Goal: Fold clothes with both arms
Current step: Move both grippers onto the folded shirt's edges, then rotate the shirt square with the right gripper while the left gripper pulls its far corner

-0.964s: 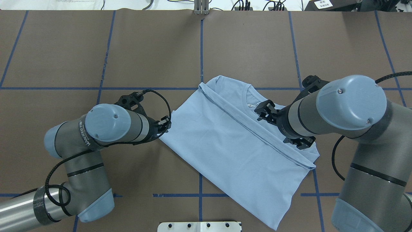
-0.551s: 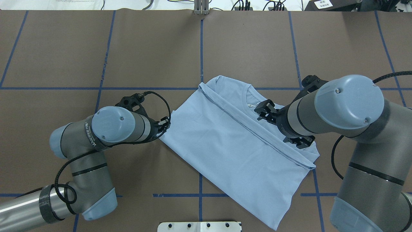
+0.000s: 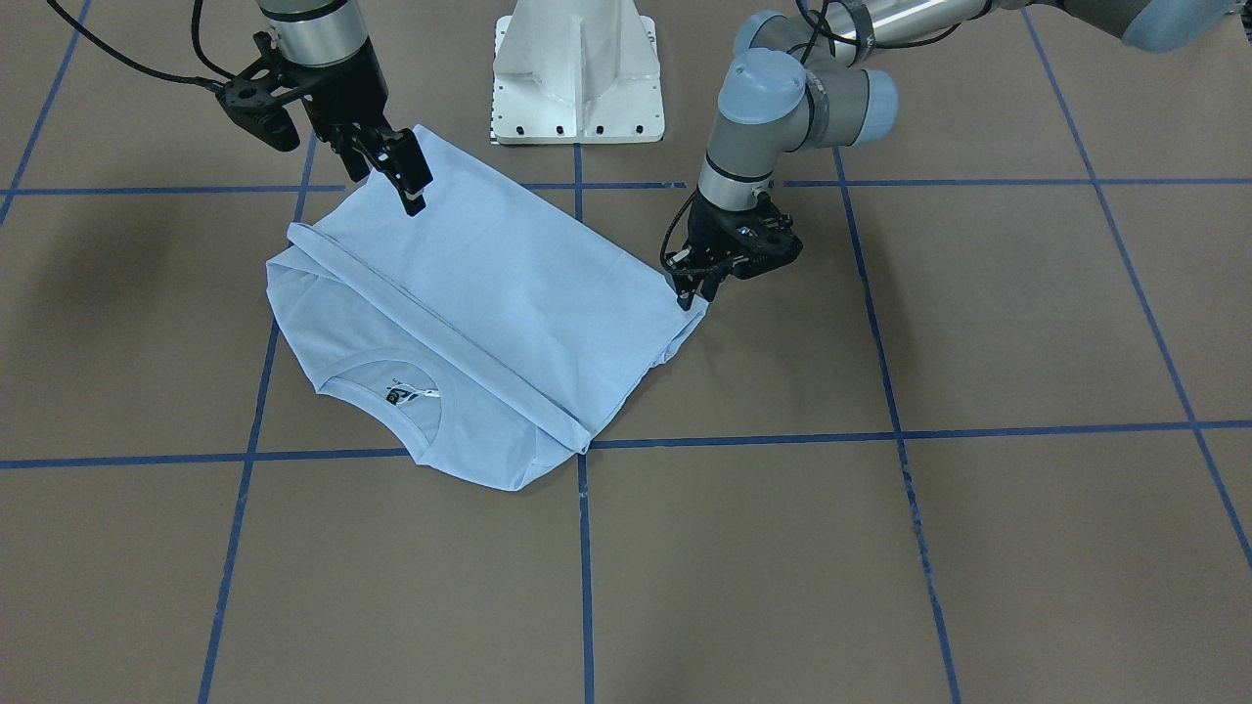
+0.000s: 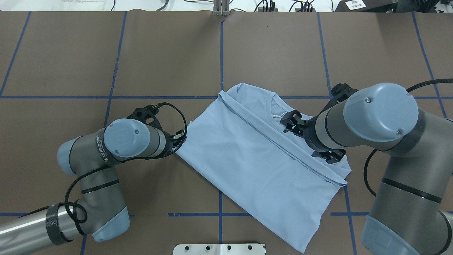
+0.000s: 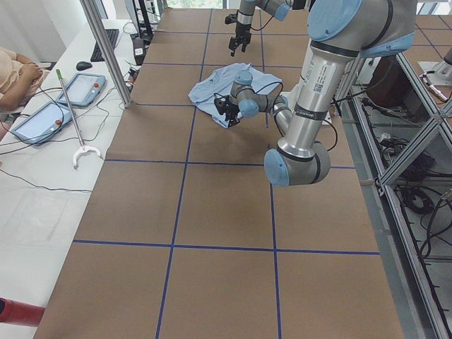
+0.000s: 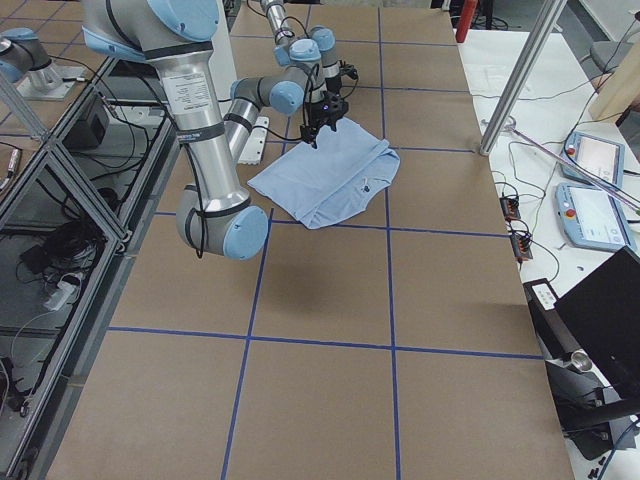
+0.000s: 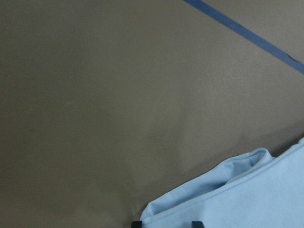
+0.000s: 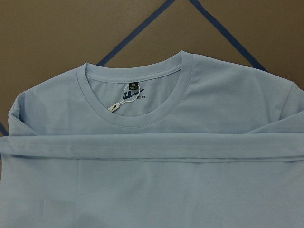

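1. Overhead exterior view: the table (image 4: 70, 53) is the largest thing in frame. It is covered in brown paper and crossed by a grid of blue tape lines (image 4: 221, 49).
2. The right arm (image 4: 378, 113) comes in from that view's right and bends over the right-hand part of the shirt. The left arm (image 4: 124, 141) comes in low from the view's left, its wrist pointing at the shirt's left corner.
3. The light blue T-shirt (image 4: 254, 159) lies flat near the middle of the table, at a diagonal to the tape grid. It is folded: a broad panel is laid over the body, and its straight edge runs across just below the collar.
4. The right gripper (image 3: 391, 171) hangs above the shirt on the robot's right side, apart from the cloth. Its wrist camera looks straight down on the collar and the fold band, and no finger shows in that frame. Its jaws are spread wide.
5. The left gripper (image 3: 690, 291) is down at table level at the shirt's corner on the robot's left, and the cloth spreads away from it toward the other arm. In the left wrist view two black fingertips (image 7: 137, 223) show at the bottom edge, set apart. The rolled edge of the cloth reaches in between them. The jaws are spread and not clamped on the fabric.
6. The round collar (image 8: 137, 124) points away from the robot. Inside it sits the dark neck label (image 8: 134, 87), with a small white tag (image 8: 115, 107) just beside it.
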`<state>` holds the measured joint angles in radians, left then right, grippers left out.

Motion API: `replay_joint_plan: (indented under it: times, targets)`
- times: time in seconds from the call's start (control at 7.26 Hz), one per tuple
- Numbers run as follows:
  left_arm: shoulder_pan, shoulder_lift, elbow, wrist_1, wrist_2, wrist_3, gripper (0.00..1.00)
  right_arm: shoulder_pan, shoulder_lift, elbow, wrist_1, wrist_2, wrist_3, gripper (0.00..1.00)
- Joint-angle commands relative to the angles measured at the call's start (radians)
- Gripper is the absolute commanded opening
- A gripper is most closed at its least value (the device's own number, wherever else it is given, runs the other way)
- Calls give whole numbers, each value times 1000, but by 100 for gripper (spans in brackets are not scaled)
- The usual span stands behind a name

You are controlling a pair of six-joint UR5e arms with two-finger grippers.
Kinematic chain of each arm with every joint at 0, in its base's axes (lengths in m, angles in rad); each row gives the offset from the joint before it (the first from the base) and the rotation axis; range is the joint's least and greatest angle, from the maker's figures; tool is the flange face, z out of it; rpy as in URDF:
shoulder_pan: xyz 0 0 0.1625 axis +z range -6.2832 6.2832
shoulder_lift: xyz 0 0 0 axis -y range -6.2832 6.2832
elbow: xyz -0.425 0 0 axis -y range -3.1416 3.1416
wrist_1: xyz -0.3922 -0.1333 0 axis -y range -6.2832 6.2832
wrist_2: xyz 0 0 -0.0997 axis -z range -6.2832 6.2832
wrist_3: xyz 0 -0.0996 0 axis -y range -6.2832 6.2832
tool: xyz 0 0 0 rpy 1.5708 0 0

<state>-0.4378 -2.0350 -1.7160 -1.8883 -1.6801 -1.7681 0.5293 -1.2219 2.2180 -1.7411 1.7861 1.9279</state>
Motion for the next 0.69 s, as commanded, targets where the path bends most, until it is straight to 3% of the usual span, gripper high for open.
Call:
replay_joint_plan:
  times: [0.0,0.28,0.55]
  targets:
    - [1,-2,10,0,3,1,40,-2,2,-15,0,-1,-1,100]
    - [-1,-1,10,0,20,4,0,-2,4,-20,0,-14,-1,100]
    - [-37,-2,4,3,26,93,0,1,5,-20,0,-16,-1,100]
